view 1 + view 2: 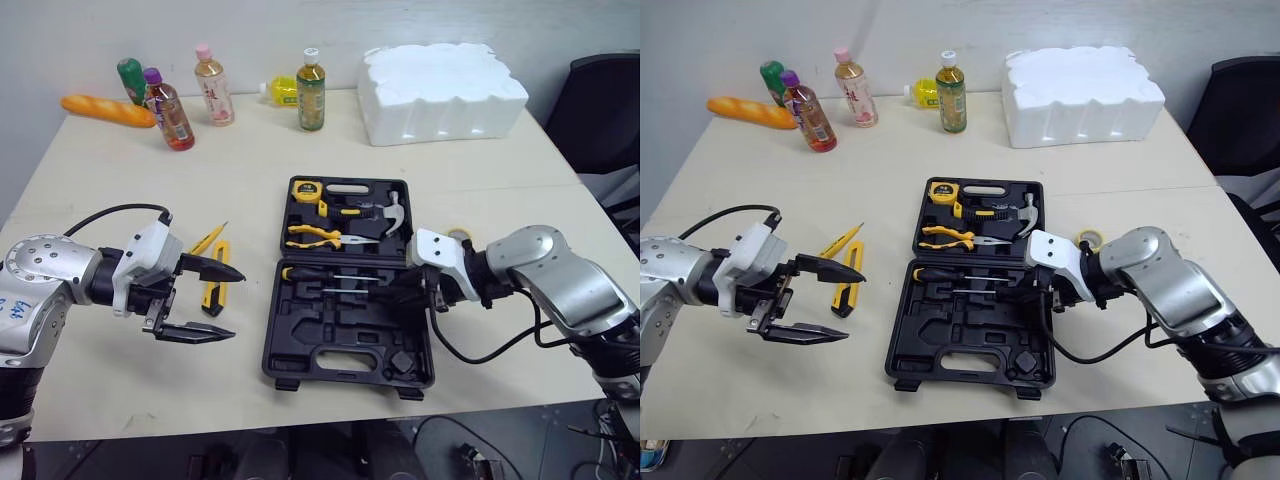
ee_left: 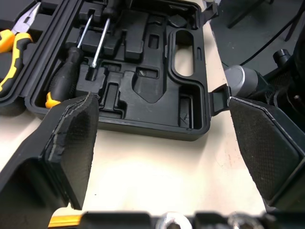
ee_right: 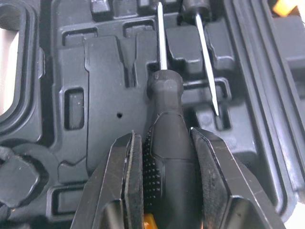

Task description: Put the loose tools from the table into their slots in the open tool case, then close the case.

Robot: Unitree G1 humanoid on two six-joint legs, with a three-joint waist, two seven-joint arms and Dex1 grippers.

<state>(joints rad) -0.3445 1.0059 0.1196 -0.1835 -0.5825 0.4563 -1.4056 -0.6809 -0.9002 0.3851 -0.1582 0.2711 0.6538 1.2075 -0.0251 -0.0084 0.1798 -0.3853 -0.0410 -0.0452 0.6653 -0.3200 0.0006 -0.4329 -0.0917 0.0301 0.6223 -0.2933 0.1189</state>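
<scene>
The black tool case (image 1: pixel 300 372) lies open mid-table. Its far half holds a tape measure (image 1: pixel 305 190), yellow pliers (image 1: pixel 315 236) and a hammer (image 1: pixel 385 215). One screwdriver (image 1: pixel 325 272) lies in a slot of the near half. My right gripper (image 1: pixel 405 290) is shut on the black handle of a second screwdriver (image 3: pixel 167 109), held low over the near half, shaft pointing left beside the first. A yellow utility knife (image 1: pixel 215 280) and a thin yellow tool (image 1: pixel 207 240) lie on the table left of the case. My left gripper (image 1: pixel 225 303) hangs open just beside the knife, empty.
Several bottles (image 1: pixel 215 85) and a bread loaf (image 1: pixel 108 110) stand along the far edge, with a white foam block (image 1: pixel 440 90) at the far right. A yellow tape roll (image 1: pixel 460 235) sits behind my right wrist. A dark chair (image 1: pixel 605 110) stands off the table's right side.
</scene>
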